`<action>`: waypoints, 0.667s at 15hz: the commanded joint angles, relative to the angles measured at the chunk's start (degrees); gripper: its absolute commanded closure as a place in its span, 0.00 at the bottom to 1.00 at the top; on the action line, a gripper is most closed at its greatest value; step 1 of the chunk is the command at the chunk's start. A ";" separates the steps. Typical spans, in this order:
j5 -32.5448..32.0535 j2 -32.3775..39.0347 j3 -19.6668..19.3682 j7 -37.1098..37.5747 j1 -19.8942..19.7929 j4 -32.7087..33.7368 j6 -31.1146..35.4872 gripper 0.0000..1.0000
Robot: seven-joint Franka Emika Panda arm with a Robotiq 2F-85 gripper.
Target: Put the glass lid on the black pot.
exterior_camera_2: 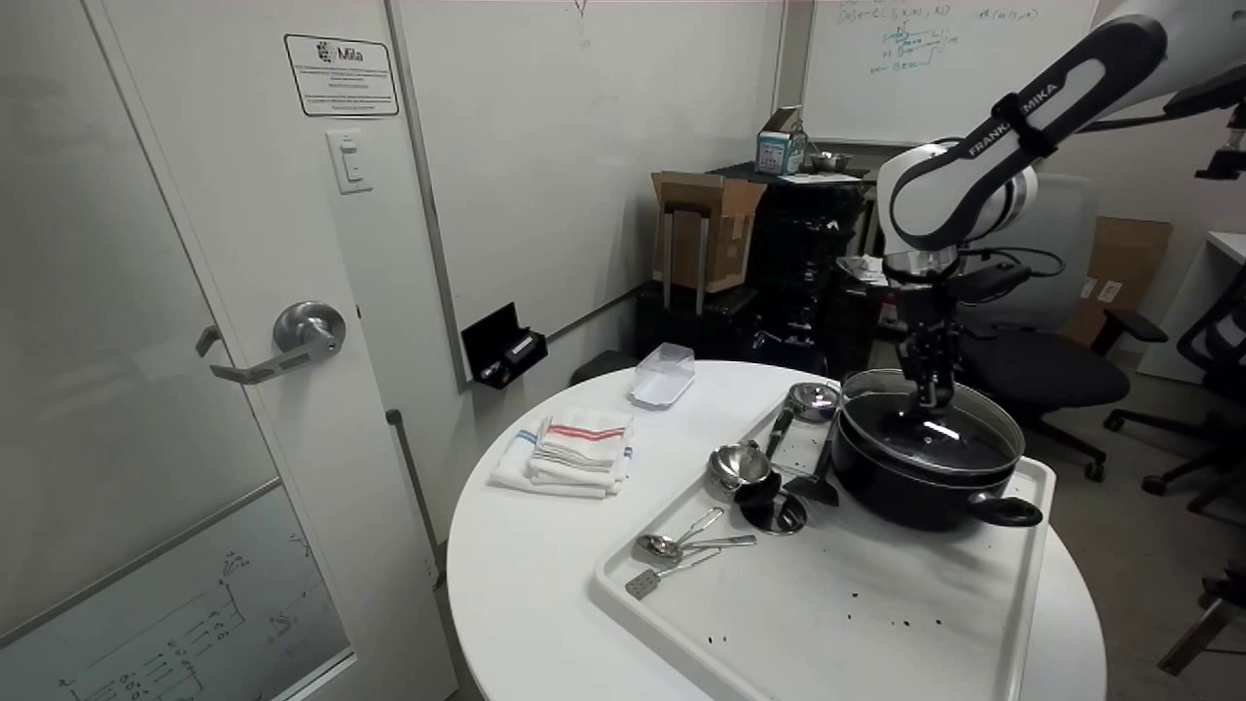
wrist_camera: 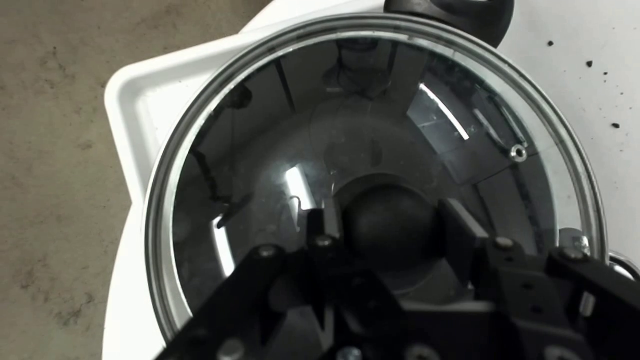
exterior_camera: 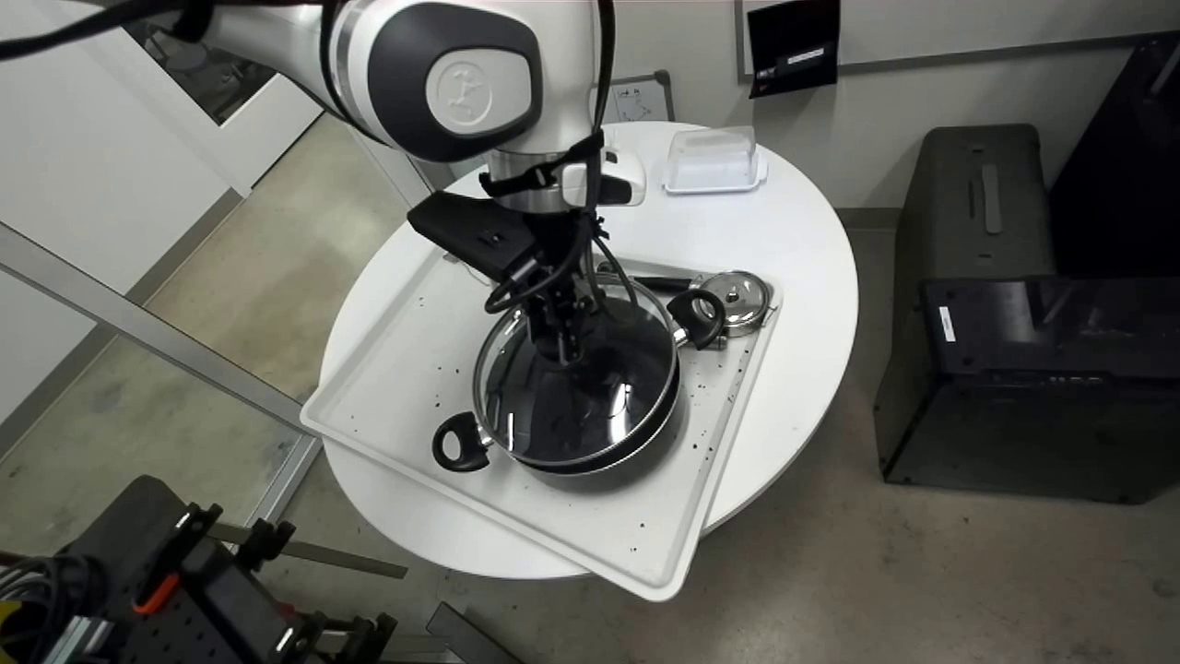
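Note:
My gripper [exterior_camera: 570, 352] has its fingers closed against both sides of the dark centre knob [wrist_camera: 387, 212] of the glass lid [wrist_camera: 350, 135]. The lid lies level or nearly so over the black pot [exterior_camera_2: 910, 498], seen in both exterior views [exterior_camera: 641, 444]. In an exterior view the lid [exterior_camera_2: 959, 450] covers the pot's mouth, with the gripper [exterior_camera_2: 933, 394] upright above it. A thin band of pot shows below the lid rim. I cannot tell whether the rim touches the pot or hangs slightly above it. Part of one pot handle [wrist_camera: 470, 17] shows in the wrist view.
The pot stands on a white tray [exterior_camera_2: 808, 594] on a round white table [exterior_camera_2: 526, 594]. A small metal lid [exterior_camera: 737, 297], ladle [exterior_camera_2: 740, 467], black spatula [exterior_camera_2: 813, 487] and small utensils [exterior_camera_2: 672, 547] lie beside it. Folded towels [exterior_camera_2: 574, 453] and a clear container [exterior_camera_2: 664, 375] stand off the tray.

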 commanded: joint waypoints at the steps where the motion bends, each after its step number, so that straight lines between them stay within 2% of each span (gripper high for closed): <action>1: 1.62 0.60 -0.22 0.75 0.18 2.29 -2.43 0.75; 10: 1.67 2.27 -0.11 1.46 0.36 3.80 -2.41 0.75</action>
